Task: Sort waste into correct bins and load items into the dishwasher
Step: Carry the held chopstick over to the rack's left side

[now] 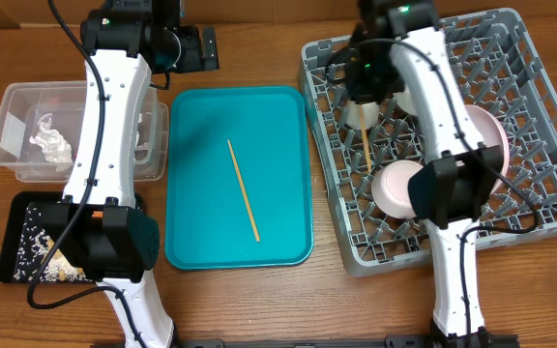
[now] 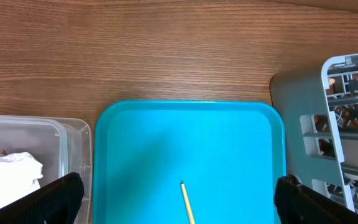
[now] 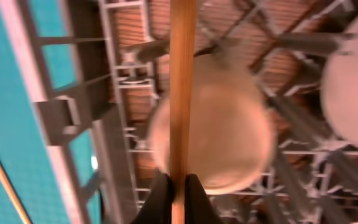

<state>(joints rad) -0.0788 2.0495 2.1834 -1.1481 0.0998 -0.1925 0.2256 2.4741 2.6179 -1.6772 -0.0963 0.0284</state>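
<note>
Dishwasher-loading: right jaws clamp thin wooden chopstick (image 3: pixel 182 93) over small white cup (image 3: pixel 229 137); next, likely lower in, release. Left jaws gaping, empty.

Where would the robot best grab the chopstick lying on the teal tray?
The chopstick lies flat on the tray, well clear of the rims. Best to take it near its middle, coming straight down from above and pinching across its thin width: there is room on either side, but no gap underneath.
</note>
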